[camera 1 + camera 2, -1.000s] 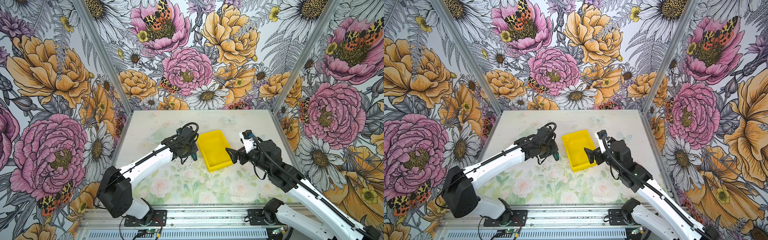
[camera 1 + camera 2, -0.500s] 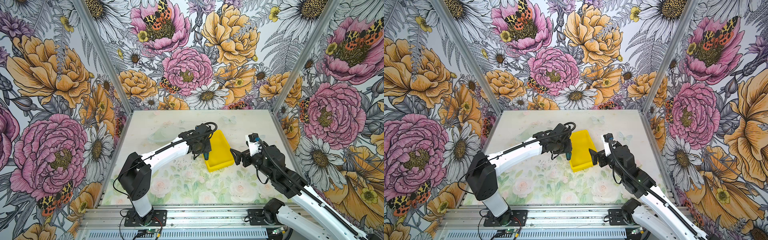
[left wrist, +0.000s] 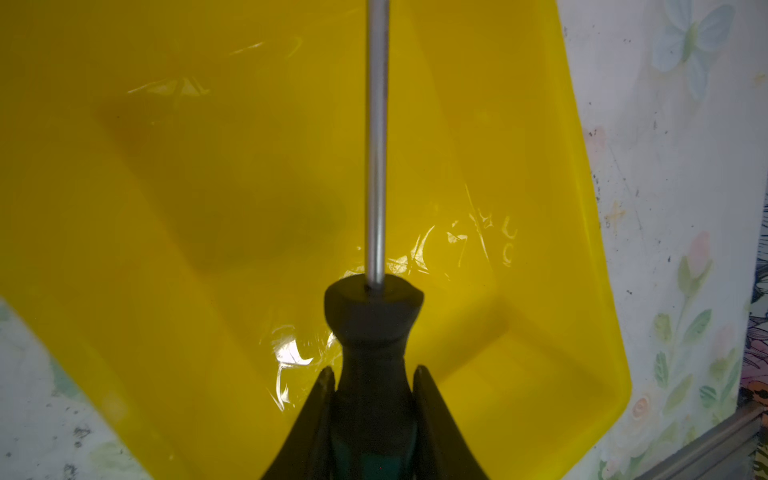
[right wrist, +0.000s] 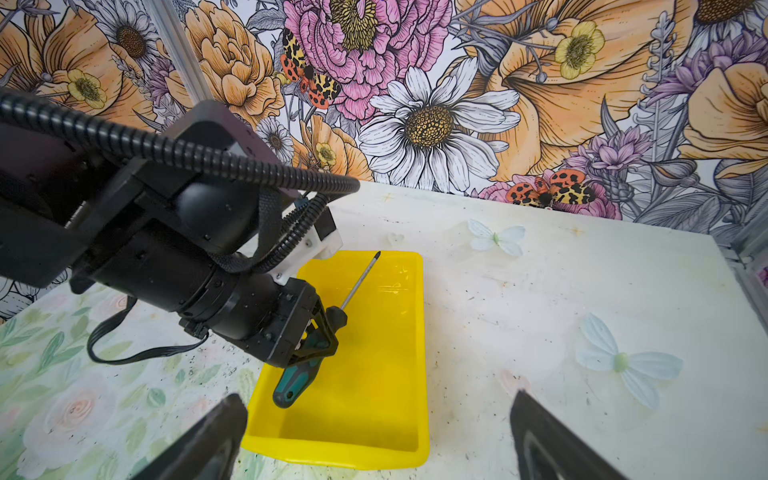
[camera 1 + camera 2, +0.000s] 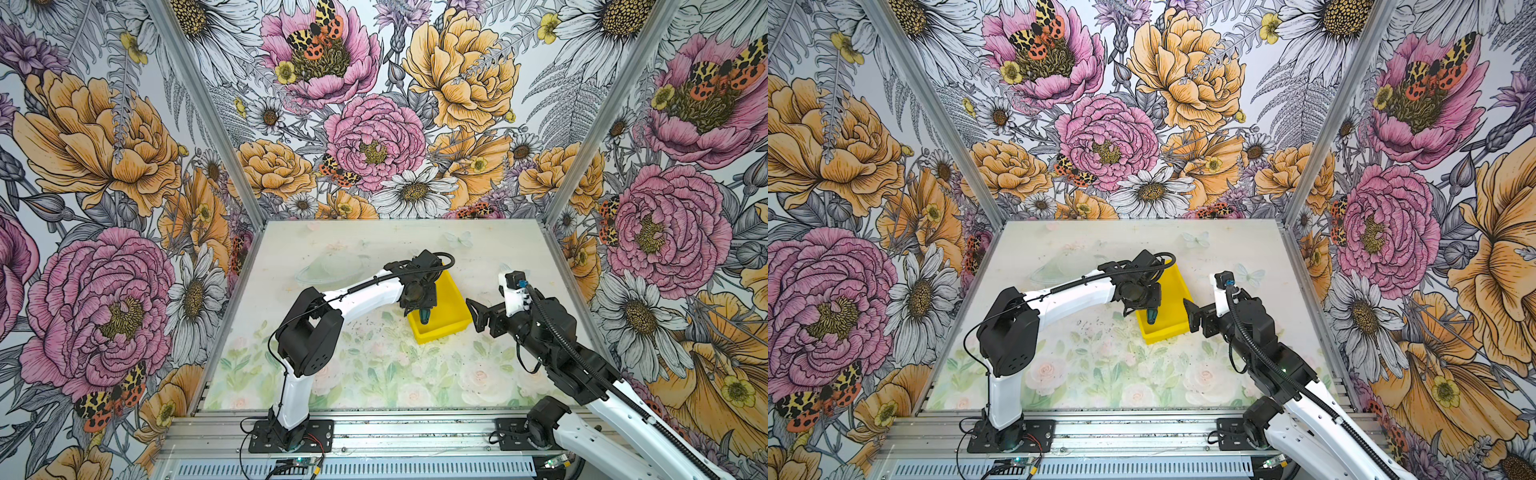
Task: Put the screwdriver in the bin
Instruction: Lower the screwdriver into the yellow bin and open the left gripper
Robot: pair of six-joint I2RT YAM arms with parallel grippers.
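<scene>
My left jaws clamp the surely light, stiff screwdriver (image 4: pixel 297 384) mid-handle over the bin (image 4: pixel 382 374) at six o'clock; right jaws apart.

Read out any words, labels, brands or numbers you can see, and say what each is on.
No readable text anywhere.
On the bin floor, left wrist view: pale glints that may be moulded marks, too blurred to read.
On the screwdriver handle: no legible marking.

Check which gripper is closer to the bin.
Left. The left gripper hangs over the bin, within its rim, shut on the screwdriver; the right gripper stands open just off its right side, holding nothing.
</scene>
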